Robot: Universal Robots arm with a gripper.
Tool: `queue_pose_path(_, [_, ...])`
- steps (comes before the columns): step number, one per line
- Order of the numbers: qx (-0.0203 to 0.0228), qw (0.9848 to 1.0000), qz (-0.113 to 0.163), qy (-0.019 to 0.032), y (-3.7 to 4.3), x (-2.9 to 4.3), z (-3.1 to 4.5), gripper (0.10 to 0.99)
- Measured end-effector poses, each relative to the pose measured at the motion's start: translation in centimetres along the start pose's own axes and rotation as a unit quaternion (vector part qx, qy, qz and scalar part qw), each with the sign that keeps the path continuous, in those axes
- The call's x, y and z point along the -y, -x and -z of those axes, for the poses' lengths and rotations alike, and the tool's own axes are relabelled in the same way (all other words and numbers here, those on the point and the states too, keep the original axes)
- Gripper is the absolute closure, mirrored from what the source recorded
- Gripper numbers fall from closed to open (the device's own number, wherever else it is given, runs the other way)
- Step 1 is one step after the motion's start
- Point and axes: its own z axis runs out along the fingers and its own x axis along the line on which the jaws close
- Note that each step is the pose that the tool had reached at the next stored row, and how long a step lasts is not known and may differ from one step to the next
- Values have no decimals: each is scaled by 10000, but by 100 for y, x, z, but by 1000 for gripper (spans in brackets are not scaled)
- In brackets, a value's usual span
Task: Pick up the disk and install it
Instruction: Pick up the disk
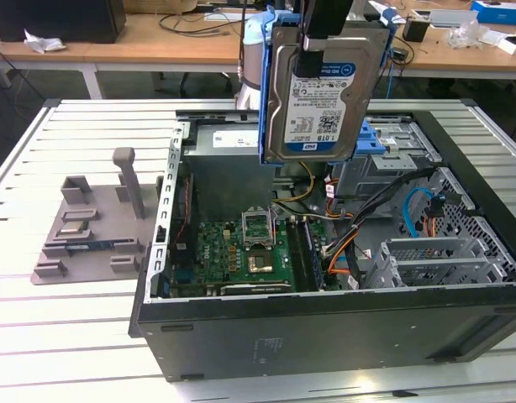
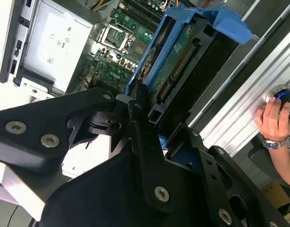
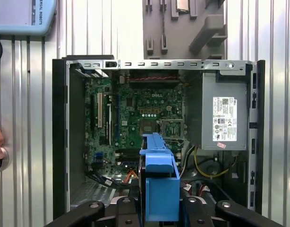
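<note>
In the exterior view the disk hangs upright above the open computer case, its white-and-blue label facing the camera and blue carrier rails along its sides. My gripper comes down from above and is shut on the disk's upper part. In the second wrist view the black fingers clamp the disk edge-on, showing its green circuit board side. In the first wrist view the blue carrier hangs over the motherboard.
A grey drive bay with a blue bracket sits behind the disk inside the case. The power supply fills one corner. A grey fixture lies on the table at the exterior view's left. A person's hand rests on a button beside the case.
</note>
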Motion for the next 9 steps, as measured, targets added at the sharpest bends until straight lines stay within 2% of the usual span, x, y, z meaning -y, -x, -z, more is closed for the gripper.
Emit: queue_pose_path(9, [0, 10000, 0, 0, -178, 17, -6, 722])
